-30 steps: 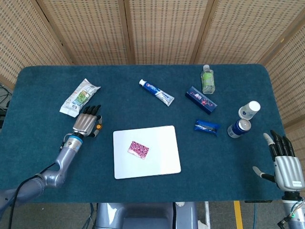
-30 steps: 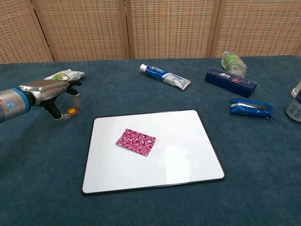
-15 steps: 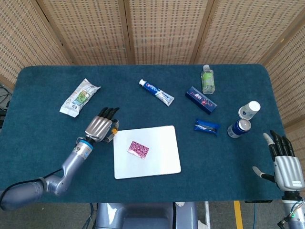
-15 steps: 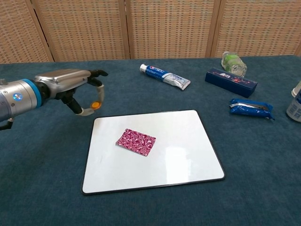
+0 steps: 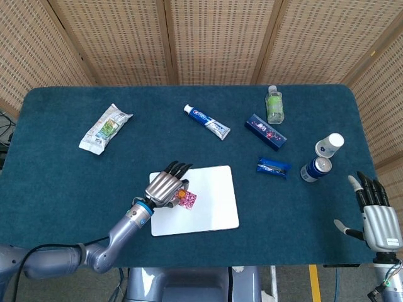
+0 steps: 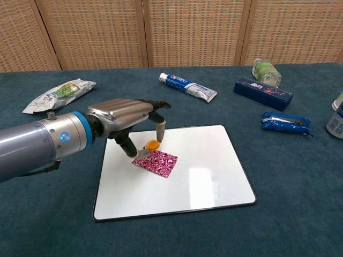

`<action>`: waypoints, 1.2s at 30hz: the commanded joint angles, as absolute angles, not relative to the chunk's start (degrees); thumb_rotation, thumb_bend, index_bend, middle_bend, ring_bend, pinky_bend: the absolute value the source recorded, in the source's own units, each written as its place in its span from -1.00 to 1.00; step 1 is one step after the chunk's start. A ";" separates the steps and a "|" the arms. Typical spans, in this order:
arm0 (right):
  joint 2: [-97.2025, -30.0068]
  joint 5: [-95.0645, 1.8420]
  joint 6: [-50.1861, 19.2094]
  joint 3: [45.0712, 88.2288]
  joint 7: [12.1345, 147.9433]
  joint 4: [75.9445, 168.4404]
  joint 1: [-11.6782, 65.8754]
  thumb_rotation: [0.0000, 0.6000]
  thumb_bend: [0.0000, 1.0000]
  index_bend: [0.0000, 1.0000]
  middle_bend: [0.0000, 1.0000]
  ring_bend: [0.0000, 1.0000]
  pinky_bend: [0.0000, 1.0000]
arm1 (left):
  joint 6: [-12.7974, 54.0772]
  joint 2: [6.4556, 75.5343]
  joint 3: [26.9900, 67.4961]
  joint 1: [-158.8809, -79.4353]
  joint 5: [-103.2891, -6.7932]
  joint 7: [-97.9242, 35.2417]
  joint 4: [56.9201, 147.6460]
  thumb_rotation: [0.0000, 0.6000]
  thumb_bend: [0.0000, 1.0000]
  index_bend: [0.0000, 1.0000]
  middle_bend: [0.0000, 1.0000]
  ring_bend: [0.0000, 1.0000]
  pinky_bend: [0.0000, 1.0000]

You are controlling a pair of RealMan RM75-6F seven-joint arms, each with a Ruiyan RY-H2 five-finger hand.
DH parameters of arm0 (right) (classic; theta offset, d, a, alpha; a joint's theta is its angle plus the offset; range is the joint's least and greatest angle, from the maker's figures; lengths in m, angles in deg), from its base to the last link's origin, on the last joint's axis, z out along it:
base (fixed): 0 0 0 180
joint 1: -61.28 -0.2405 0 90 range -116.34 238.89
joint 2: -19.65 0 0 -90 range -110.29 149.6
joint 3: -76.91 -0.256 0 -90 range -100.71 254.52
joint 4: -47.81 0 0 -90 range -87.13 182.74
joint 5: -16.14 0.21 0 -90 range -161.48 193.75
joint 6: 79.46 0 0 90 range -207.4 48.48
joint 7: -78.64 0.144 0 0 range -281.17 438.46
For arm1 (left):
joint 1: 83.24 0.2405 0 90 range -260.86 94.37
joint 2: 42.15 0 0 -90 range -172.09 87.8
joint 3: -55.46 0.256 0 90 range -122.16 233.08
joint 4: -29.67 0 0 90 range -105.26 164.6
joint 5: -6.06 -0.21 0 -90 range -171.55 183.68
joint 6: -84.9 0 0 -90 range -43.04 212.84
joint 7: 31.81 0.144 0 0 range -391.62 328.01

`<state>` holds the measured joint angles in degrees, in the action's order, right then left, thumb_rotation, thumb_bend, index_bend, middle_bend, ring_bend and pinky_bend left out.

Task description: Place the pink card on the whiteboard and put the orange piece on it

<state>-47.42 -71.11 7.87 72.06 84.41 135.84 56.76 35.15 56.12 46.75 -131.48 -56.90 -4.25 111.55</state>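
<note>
Left hand pinches the orange piece directly above the pink card on the whiteboard. Right hand is open, empty.

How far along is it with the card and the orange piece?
The pink card already lies on the whiteboard. The left hand holds the orange piece just over the card's edge. What is left is setting the piece down on the card and letting go.
</note>
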 commanded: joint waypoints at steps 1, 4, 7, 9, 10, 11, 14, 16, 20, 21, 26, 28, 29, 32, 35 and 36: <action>-47.40 -71.12 7.86 72.08 84.54 135.83 56.77 1.00 -1.00 -1.00 -1.00 -1.00 -1.00 | 35.36 57.24 47.27 -131.88 -55.62 -3.03 110.52 1.00 -0.27 0.10 -1.00 -1.00 -1.00; -47.35 -71.01 7.73 72.07 84.75 135.85 56.76 1.00 -1.00 -1.00 -1.00 -1.00 -1.00 | 35.19 57.96 47.61 -132.02 -54.73 -1.93 109.68 1.00 -0.27 0.10 -1.00 -1.00 -1.00; -47.29 -71.00 7.66 72.08 84.79 135.97 56.73 1.00 -1.00 -1.00 -1.00 -1.00 -1.00 | 34.97 58.46 47.70 -132.10 -53.91 -1.26 109.09 1.00 -0.28 0.10 -1.00 -1.00 -1.00; -47.28 -70.99 7.63 72.08 84.82 136.01 56.72 1.00 -1.00 -1.00 -1.00 -1.00 -1.00 | 34.86 58.78 47.72 -132.15 -53.71 -1.23 108.62 1.00 -0.31 0.02 -1.00 -1.00 -1.00; -47.28 -70.98 7.61 72.09 84.85 136.03 56.73 1.00 -1.00 -1.00 -1.00 -1.00 -1.00 | 34.95 58.86 47.77 -132.18 -53.58 -1.28 108.41 1.00 -0.33 -0.10 -1.00 -1.00 -1.00; -47.25 -70.95 7.58 72.09 84.94 136.08 56.73 1.00 -1.00 -1.00 -1.00 -1.00 -1.00 | 35.03 58.93 47.83 -132.21 -53.48 -1.31 108.26 1.00 -0.36 -0.28 -1.00 -1.00 -1.00; -47.18 -70.85 7.52 72.09 85.07 136.20 56.75 1.00 -1.00 -1.00 -1.00 -1.00 -1.00 | 35.38 58.83 47.95 -132.27 -53.25 -1.62 108.22 1.00 -0.45 -0.73 -1.00 -1.00 -1.00; -47.15 -70.84 7.52 72.08 85.07 136.24 56.76 1.00 -1.00 -1.00 -1.00 -1.00 -1.00 | 35.59 58.42 47.88 -132.28 -53.16 -2.13 108.71 1.00 -0.47 -0.84 -1.00 -1.00 -1.00; -47.17 -70.81 7.46 72.08 85.17 136.14 56.74 1.00 -1.00 -1.00 -1.00 -1.00 -1.00 | 34.89 56.51 47.49 -132.00 -53.48 -2.91 110.98 1.00 -0.47 -0.90 -1.00 -1.00 -1.00; -47.18 -70.83 7.49 72.07 85.23 136.13 56.75 1.00 -1.00 -1.00 -1.00 -1.00 -1.00 | 34.24 55.76 47.43 -131.75 -53.81 -3.03 111.85 1.00 -0.48 -0.92 -1.00 -1.00 -1.00; -47.20 -70.81 7.55 72.07 85.24 136.02 56.79 1.00 -1.00 -1.00 -1.00 -1.00 -1.00 | 27.82 49.43 47.30 -128.68 -57.82 -4.53 118.27 1.00 -0.51 -0.97 -1.00 -1.00 -1.00; -47.24 -70.89 7.64 72.08 85.04 136.02 56.80 1.00 -1.00 -1.00 -1.00 -1.00 -1.00 | 23.00 45.14 48.23 -125.81 -61.71 -6.29 121.50 1.00 -0.54 -0.97 -1.00 -1.00 -1.00; -47.27 -70.93 7.71 72.07 84.89 136.00 56.80 1.00 -1.00 -1.00 -1.00 -1.00 -1.00 | 20.90 43.32 48.78 -124.42 -63.38 -7.35 122.52 1.00 -0.55 -0.97 -1.00 -1.00 -1.00; -47.47 -71.04 8.01 72.01 84.31 136.01 56.85 1.00 -1.00 -1.00 -1.00 -1.00 -1.00 | 13.51 36.39 51.76 -118.53 -69.68 -13.96 123.89 1.00 -0.60 -0.99 -1.00 -1.00 -1.00; -47.62 -71.15 8.38 71.98 83.75 136.02 56.95 1.00 -1.00 -1.00 -1.00 -1.00 -1.00 | 8.67 32.38 53.70 -113.90 -72.03 -20.02 122.27 1.00 -0.82 -1.00 -1.00 -1.00 -1.00; -47.67 -71.22 8.59 71.99 83.56 136.08 57.04 1.00 -1.00 -1.00 -1.00 -1.00 -1.00 | 6.82 30.99 54.43 -111.98 -72.46 -22.31 121.35 1.00 -0.88 -1.00 -1.00 -1.00 -1.00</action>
